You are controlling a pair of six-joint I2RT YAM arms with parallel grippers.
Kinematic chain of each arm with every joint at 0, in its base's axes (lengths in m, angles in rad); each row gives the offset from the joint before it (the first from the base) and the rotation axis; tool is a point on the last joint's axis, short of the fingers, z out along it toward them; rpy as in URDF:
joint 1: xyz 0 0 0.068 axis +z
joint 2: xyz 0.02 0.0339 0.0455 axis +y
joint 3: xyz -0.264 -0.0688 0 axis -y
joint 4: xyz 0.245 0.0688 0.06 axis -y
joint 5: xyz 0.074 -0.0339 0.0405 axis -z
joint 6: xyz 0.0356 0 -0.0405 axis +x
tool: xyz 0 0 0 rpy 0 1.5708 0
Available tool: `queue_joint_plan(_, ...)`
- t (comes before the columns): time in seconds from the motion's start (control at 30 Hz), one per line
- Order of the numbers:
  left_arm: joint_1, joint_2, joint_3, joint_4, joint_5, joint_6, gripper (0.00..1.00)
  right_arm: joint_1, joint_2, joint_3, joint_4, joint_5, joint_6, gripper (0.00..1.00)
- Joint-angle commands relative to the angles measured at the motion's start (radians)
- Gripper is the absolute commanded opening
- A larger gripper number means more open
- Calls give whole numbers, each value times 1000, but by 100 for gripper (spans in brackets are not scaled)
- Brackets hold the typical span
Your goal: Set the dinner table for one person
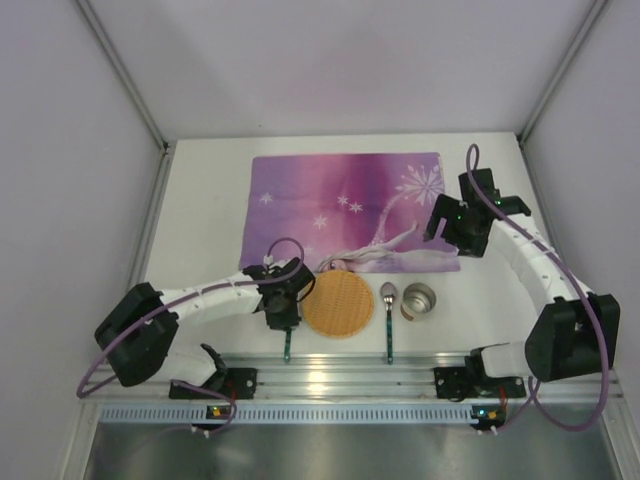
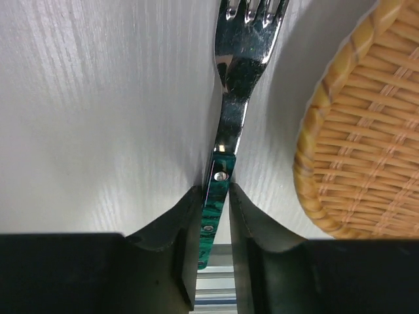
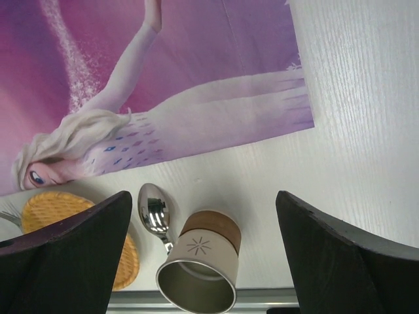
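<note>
Barely started. Beneath both arms, large flat white rectangular tabletop [image 1: 205,200]. Yet to place on purple snowflake placemat [image 1: 340,190]: round woven wicker plate [image 1: 338,304], upright metal cup [image 1: 418,299], steel spoon [image 1: 389,320]. Pinching green-handled fork [image 2: 239,72] with left gripper [image 2: 215,190]; holding right gripper [image 3: 203,196] spread wide, empty.

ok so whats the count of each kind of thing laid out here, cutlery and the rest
fork: 1
spoon: 1
plate: 1
cup: 1
placemat: 1
total: 5
</note>
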Motion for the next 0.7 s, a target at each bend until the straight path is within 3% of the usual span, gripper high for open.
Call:
queue_joint_plan(0.0,-12,104,-44,119,-49,-6,27,0,-72,-6,-31,-1,-32,92)
queue_joint_plan(0.03,-13,119,-44,119,-52,-6,21,0,-80,-11,-37,0,-38,92)
queue_joint_plan(0.07,-13,124,-41,117,-57,-6,2,0,-90,-15,-40,0,-40,92)
queue_joint_plan(0.1,-13,130,-41,97,-66,-9,0,0,-96,-17,-44,2,-40,92)
queue_joint_plan(0.3,-12,41,46,-79,-170,-6,0,8,-175,-34,-58,-30,-52,91)
queue_joint_plan(0.43,11,-63,244,-245,-285,44,0,60,-228,-9,-66,-14,-85,91)
queue_joint_plan(0.53,109,-45,387,-231,-302,193,0,86,-247,-9,-78,-12,-90,91)
queue_joint_plan(0.67,286,75,531,-88,-195,444,0,97,-258,-22,-89,-14,-75,92)
